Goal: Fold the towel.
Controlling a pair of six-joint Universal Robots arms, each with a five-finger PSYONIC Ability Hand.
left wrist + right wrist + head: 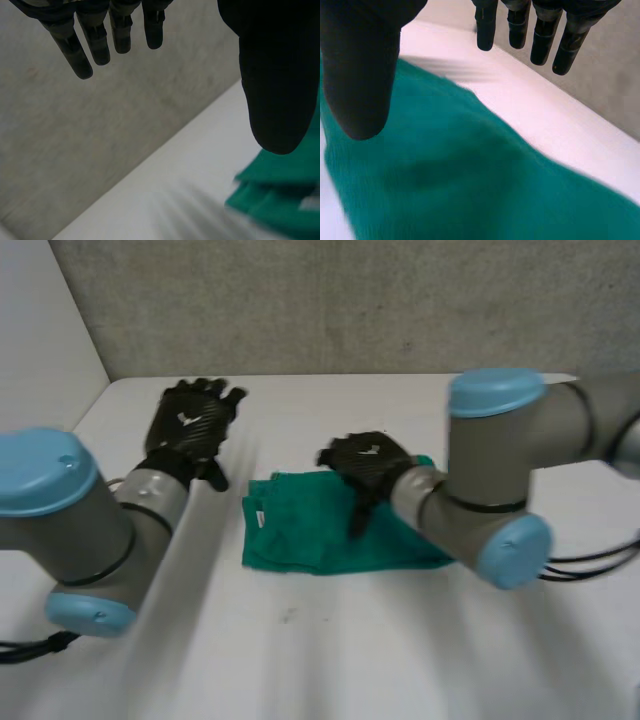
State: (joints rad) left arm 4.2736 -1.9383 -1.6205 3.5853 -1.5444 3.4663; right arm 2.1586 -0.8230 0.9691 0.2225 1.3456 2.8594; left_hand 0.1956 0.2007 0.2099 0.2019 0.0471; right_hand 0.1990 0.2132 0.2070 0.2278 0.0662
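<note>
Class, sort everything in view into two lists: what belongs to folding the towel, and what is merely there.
Belongs to the job: green towel; right hand, open, over it; left hand, open, beside it.
Merely there: white table; grey wall.

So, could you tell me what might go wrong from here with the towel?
1. The right hand is open over the towel at its far edge. Whether it touches is unclear, so moving off could drag the top layer and spoil the fold.
2. The left hand is open over the bare table beside the towel's layered edge. A sweep towards it could push those layers askew.
</note>
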